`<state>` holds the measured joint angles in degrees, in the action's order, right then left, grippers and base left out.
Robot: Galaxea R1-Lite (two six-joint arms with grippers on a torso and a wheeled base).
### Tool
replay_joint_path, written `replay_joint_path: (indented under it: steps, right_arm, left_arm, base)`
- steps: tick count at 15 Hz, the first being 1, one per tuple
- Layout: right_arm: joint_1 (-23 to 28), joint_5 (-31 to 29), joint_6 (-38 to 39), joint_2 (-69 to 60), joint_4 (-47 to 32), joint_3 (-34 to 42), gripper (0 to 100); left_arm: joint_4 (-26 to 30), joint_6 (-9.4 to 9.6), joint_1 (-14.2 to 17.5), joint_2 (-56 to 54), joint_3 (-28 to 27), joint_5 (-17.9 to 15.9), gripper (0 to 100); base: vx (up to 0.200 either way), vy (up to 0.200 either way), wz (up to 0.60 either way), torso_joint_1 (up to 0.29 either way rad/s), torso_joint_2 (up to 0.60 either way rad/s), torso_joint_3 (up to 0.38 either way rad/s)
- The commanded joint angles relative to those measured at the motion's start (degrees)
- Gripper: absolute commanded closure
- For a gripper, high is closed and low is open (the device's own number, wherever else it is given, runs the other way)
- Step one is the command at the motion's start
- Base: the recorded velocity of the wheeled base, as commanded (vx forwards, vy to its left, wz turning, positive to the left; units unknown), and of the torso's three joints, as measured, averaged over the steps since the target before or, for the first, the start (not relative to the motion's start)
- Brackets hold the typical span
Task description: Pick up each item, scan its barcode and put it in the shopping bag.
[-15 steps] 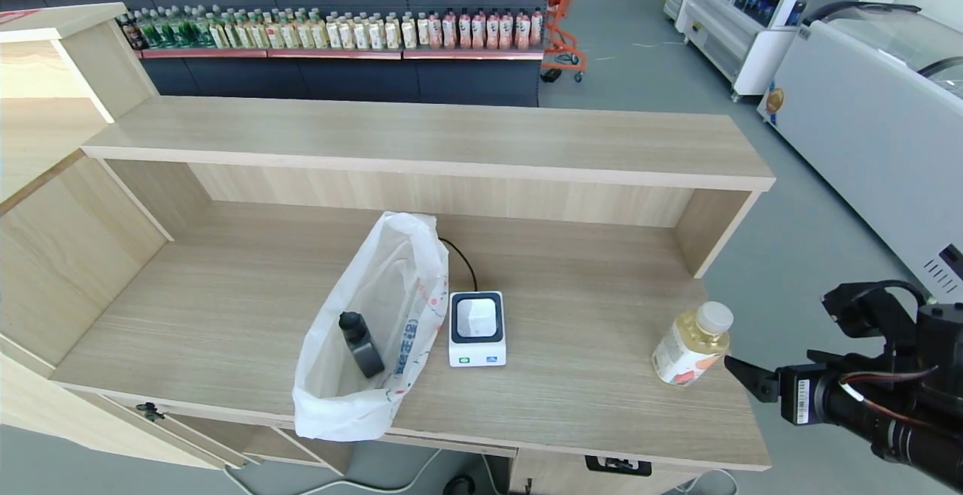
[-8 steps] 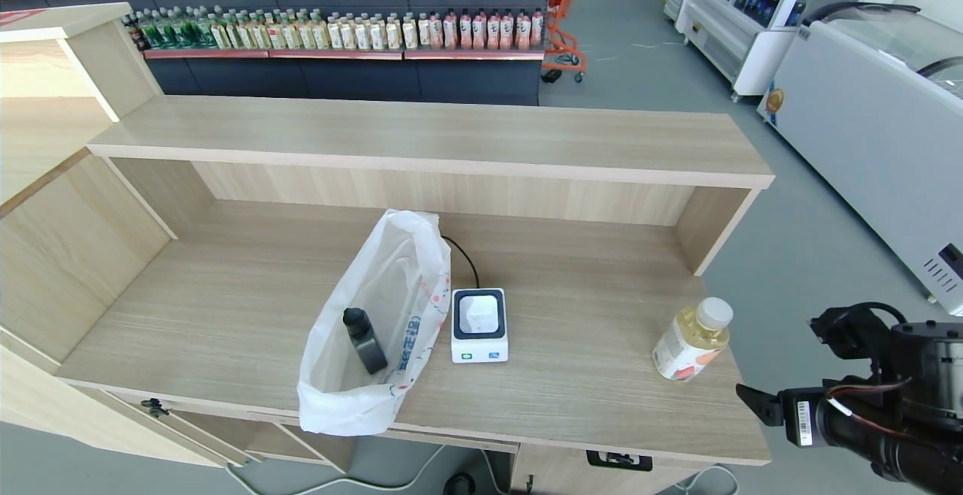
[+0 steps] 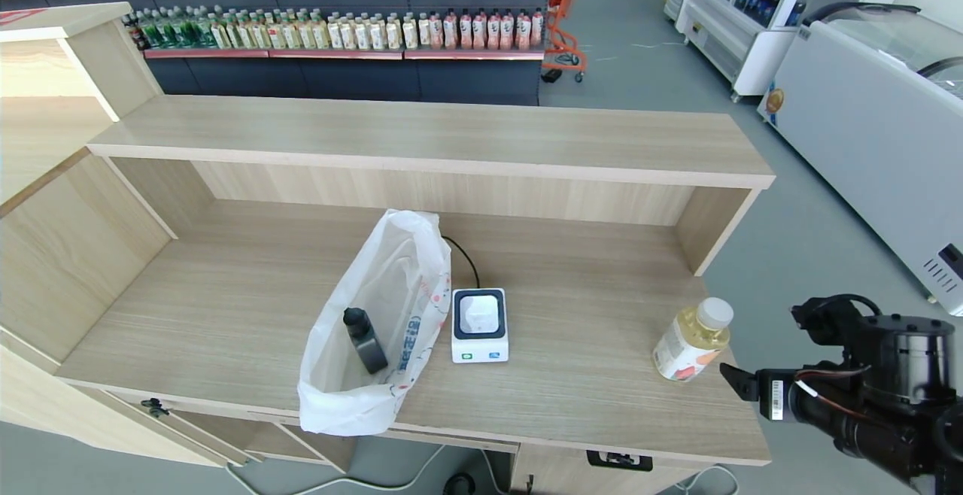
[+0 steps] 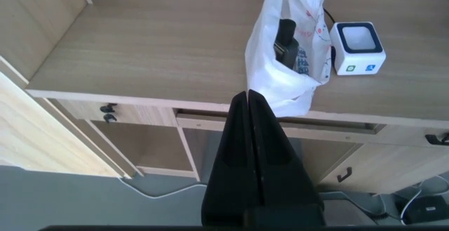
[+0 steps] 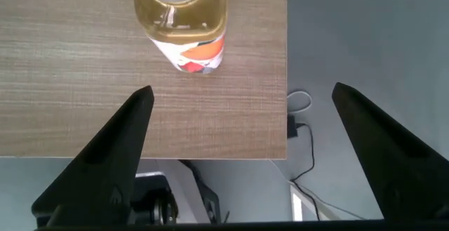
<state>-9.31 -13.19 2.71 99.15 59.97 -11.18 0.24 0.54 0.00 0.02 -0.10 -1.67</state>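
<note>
A yellow drink bottle [image 3: 691, 341] with a white cap stands near the counter's right edge, also seen as the bottle [image 5: 181, 20] in the right wrist view. My right gripper [image 3: 741, 386] hovers just off that edge, open [image 5: 242, 90], with the bottle a short way ahead of its fingers and untouched. A white shopping bag [image 3: 376, 329] stands open at the counter's front, holding a dark bottle [image 3: 364, 341]. The white scanner [image 3: 479, 325] sits right beside the bag. My left gripper [image 4: 248, 97] is shut and empty, in front of and above the counter, pointing at the bag [image 4: 280, 83].
The wooden counter [image 3: 587, 405] has a raised upper shelf [image 3: 421, 134] at the back and side walls. A black cable [image 3: 460, 254] runs from the scanner to the back. Freezers [image 3: 865, 111] stand on the floor to the right.
The head view shifted slightly at first. My right gripper dropped lower and back from the bottle, then swung up toward it again, with the wrist turned.
</note>
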Motion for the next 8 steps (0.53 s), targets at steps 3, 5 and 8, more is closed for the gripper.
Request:
replay_joint_path:
  steps: [3, 5, 8]
  right_arm:
    - [-1.67, 0.36, -0.60, 15.20, 14.92, 0.19, 0]
    - [-2.55, 0.45, -0.60, 19.07, 18.78, -0.51, 0]
    - [-3.61, 0.62, -0.51, 23.29, 22.83, -1.83, 0]
  left_arm:
    - [0.02, -0.01, 0.00, -0.02, 0.01, 0.00, 100]
    - [0.02, -0.01, 0.00, -0.02, 0.01, 0.00, 100]
    - [-0.07, -0.01, 0.00, -0.02, 0.01, 0.00, 100]
  base:
    - [0.000, 0.000, 0.00, 0.000, 0.00, 0.000]
    - [0.000, 0.000, 0.00, 0.000, 0.00, 0.000]
    - [0.000, 0.000, 0.00, 0.000, 0.00, 0.000]
